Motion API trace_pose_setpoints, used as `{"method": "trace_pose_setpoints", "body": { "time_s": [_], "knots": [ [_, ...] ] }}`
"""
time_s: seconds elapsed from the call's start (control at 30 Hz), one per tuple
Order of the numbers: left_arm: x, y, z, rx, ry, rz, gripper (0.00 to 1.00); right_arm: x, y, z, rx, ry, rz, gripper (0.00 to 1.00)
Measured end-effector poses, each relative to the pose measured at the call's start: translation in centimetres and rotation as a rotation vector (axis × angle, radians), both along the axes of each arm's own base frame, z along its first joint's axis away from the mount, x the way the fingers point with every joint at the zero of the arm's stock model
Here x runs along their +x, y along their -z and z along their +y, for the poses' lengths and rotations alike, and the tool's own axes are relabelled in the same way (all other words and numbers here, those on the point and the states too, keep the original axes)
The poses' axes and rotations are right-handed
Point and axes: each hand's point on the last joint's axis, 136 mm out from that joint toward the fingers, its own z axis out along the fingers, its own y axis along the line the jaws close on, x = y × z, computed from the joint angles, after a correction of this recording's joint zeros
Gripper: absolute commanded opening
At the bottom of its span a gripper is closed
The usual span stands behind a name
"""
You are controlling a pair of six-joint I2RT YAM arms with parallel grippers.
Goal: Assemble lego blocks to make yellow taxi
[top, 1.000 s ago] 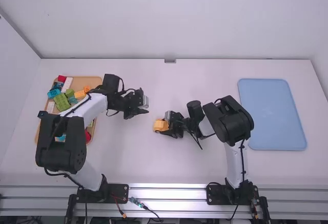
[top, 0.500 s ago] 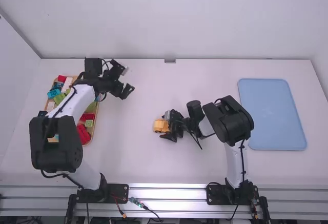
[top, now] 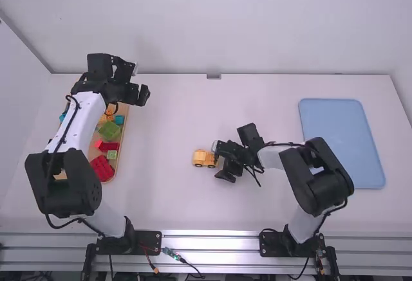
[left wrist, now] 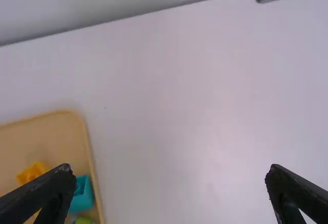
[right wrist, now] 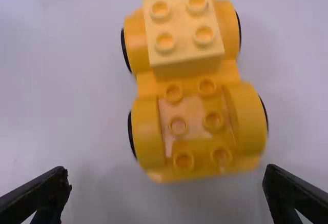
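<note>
Yellow all over its body, the little car (right wrist: pixel 188 88) sits on the white worktop (top: pixel 174 197), right in front of the right claw (top: pixel 220 162). The claw's two tips are wide apart and pinch nothing. A pale yellow block (right wrist: pixel 184 34) sits on the end of the car farther from this claw. The end nearer to it has round bumps showing on top. Black wheels (right wrist: pixel 262 112) peek out at the sides.

Far to the right of this claw lies a flat blue tray (top: pixel 341 143). Well off to its left, the left claw (top: pixel 139 94) is spread wide and empty too, by the far right corner of the tan tray (left wrist: pixel 48 131). Nearer the robot than that claw, the tan tray has a green block (top: pixel 109 131) and a red block (top: pixel 102 168).
</note>
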Motion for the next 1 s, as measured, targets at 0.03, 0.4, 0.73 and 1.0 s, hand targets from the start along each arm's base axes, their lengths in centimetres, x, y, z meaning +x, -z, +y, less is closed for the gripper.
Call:
{"method": "trace_pose_setpoints", "body": {
  "time_s": [0.03, 0.4, 0.73, 1.0],
  "knots": [
    [-0.2, -0.1, 0.3, 0.012, -0.017, 0.015, 0.99, 0.1, -0.3, -0.5, -0.032, 0.011, -0.017, 0.99],
    [-2.2, -1.9, 8.0, 0.161, -0.336, 0.084, 0.99, 5.5, -6.7, -5.1, -0.184, 0.335, -0.269, 1.00],
    [-2.2, -4.4, 15.4, 0.121, -0.447, 0.102, 0.99, 6.6, -12.2, -7.6, -0.124, 0.461, -0.365, 0.99],
    [1.4, -1.9, 17.4, 0.184, -0.344, 0.232, 0.99, 6.5, -12.7, -7.7, -0.118, 0.468, -0.376, 0.99]
  ]
}}
